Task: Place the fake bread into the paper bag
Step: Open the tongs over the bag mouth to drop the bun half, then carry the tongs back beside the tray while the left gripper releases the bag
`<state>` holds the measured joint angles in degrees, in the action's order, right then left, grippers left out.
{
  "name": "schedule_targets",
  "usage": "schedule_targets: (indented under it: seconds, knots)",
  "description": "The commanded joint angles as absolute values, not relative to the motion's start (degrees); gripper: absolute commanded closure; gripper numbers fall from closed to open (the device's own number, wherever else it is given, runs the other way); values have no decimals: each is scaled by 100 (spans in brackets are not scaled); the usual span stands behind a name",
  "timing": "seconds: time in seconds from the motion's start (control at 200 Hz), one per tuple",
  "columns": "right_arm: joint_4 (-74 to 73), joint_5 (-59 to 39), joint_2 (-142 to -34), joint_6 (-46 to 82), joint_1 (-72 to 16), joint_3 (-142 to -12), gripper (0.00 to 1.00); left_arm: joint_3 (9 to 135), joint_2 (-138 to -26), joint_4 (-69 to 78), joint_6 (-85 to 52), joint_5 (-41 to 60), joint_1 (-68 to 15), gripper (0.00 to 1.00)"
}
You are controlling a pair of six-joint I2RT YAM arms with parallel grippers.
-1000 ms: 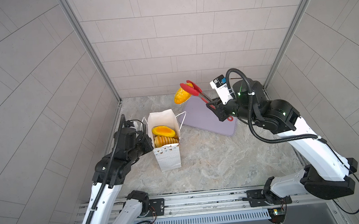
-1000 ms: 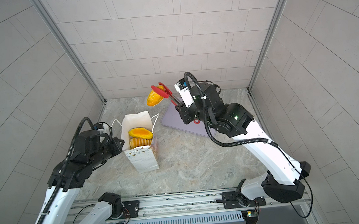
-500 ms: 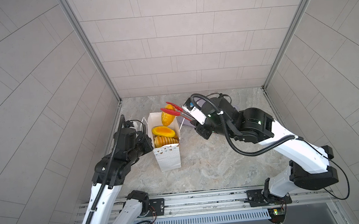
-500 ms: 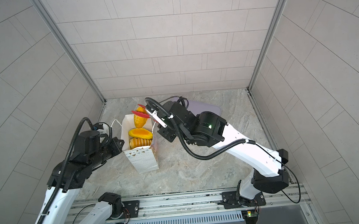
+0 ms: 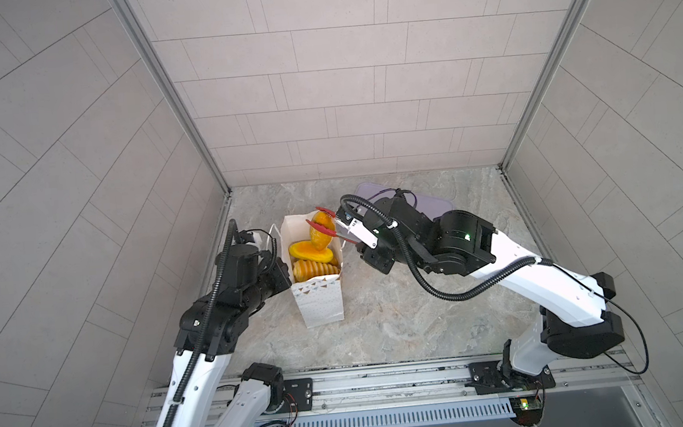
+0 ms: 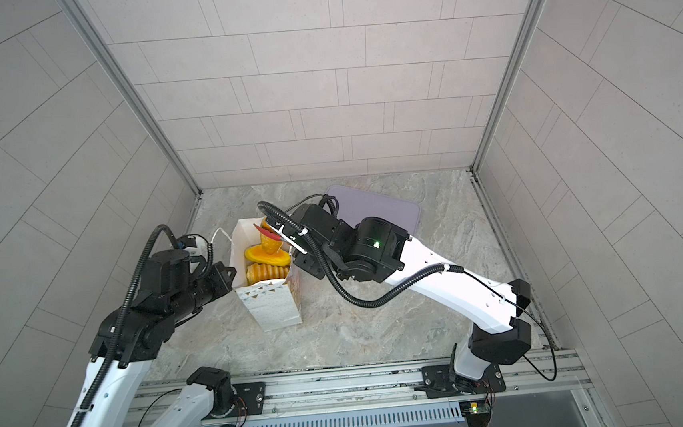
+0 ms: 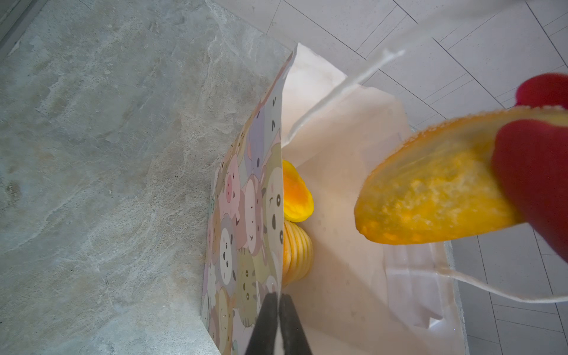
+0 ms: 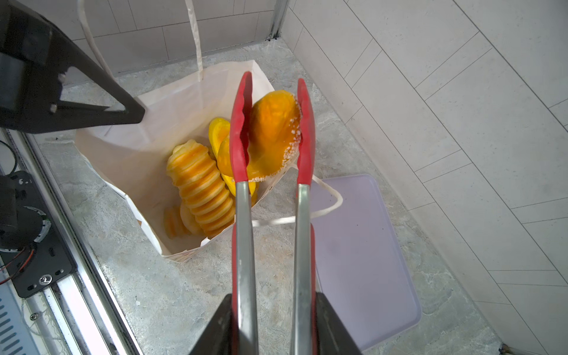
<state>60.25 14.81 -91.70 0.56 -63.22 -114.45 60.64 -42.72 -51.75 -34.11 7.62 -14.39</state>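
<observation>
The white paper bag [image 5: 322, 303] [image 6: 274, 307] stands open at centre left. My left gripper [image 5: 285, 269] [image 6: 231, 273] [image 7: 279, 296] is shut on the rim of its cartoon-face wall [image 7: 246, 215]. My right gripper [image 5: 369, 243] [image 8: 273, 298] is shut on the red-tipped tongs [image 8: 242, 215]. An orange oval piece of fake bread [image 5: 317, 235] [image 6: 269, 245] [image 7: 430, 199] [image 8: 273, 138] sits between the tong tips, over the far end of the bag's mouth. Inside the bag lie a striped roll [image 5: 315, 268] [image 8: 199, 184] and a yellow-orange oval [image 5: 305, 250] [image 7: 296, 196].
The flat lilac tray [image 5: 435, 203] [image 6: 377, 207] [image 8: 362, 239] lies bare behind and to the right of the bag, partly under my right arm. Tiled walls close in the left, back and right. A metal rail [image 5: 386, 380] runs along the front edge.
My right arm has swung the tongs and bread left and down, from above the tray to the bag's mouth. The left arm and bag have not moved.
</observation>
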Motion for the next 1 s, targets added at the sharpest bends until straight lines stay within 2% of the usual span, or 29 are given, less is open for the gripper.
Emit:
schedule_targets:
  seconds: [0.0,0.215,0.46,0.68,0.851,0.996]
  knots:
    - [5861,1528,-9077,41,-6369,-11396,56,6014,-4185,-5042,-3438,719,-1455,93]
    - [5784,1434,-9053,52,-6372,-11382,49,5994,-4183,-5050,-3445,709,-1452,93]
    - [5580,1489,-8940,108,-6372,-11312,49,5931,-4183,-5012,-3435,683,-1450,93]
    - [5400,2023,-8741,222,-6271,-11244,51,5893,-4221,-4823,-3325,608,-1452,93]
    - [5209,1981,-8302,533,-5728,-10950,52,5863,-4341,-4564,-3232,600,-1452,93]
    - [4979,1322,-7765,1055,-4625,-10360,53,5880,-4412,-4401,-3119,592,-1454,93]
